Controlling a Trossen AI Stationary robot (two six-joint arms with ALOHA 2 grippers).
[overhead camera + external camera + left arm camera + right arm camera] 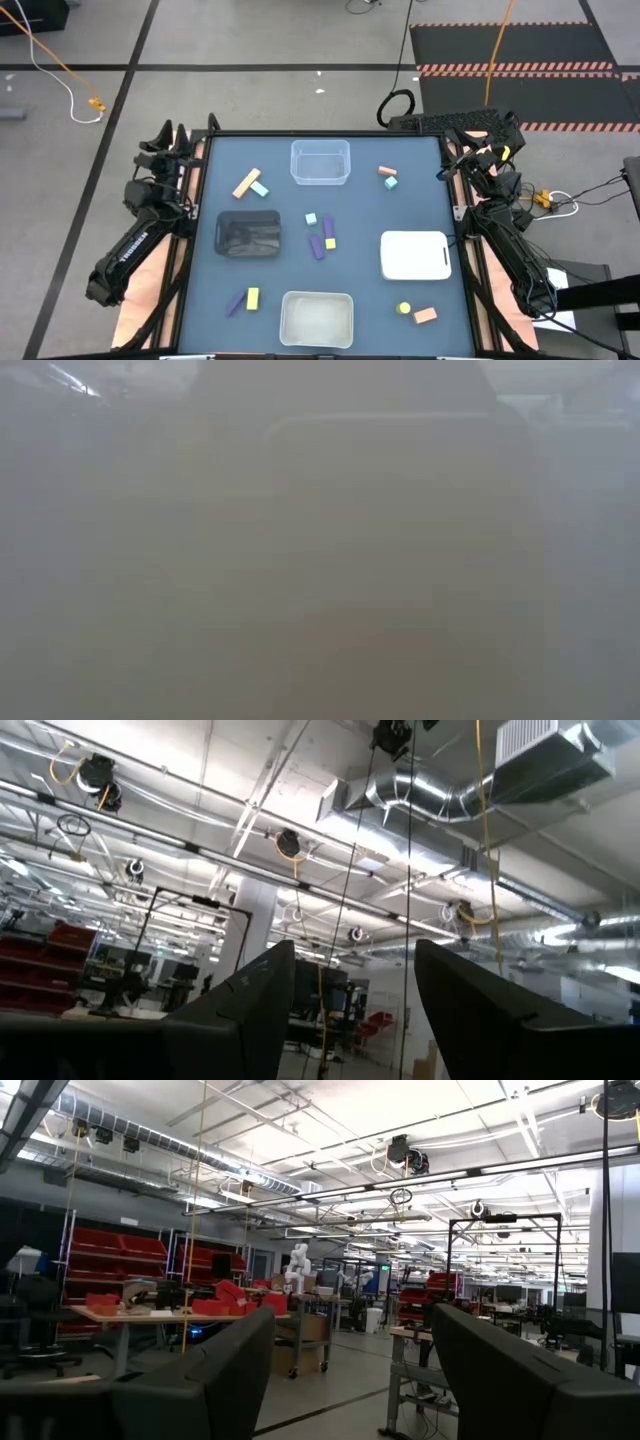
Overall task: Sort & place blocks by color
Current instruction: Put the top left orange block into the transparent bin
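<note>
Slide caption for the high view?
Colored blocks scattered among four containers; both arms parked at table edges.

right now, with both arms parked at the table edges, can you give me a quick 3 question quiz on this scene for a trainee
1. True or false: every block already lies inside a tray.
2. Which tray lies nearest the right arm? A) black tray B) white tray C) clear tray at the far edge
3. Fill in: the two blocks beside the near clear tray, on its left, are purple and ____.

Key
1. False: blocks such as the orange bar lie loose on the table.
2. B: the white tray; the black tray lies toward the left arm.
3. Yellow: the yellow block lies by the purple bar.
</note>
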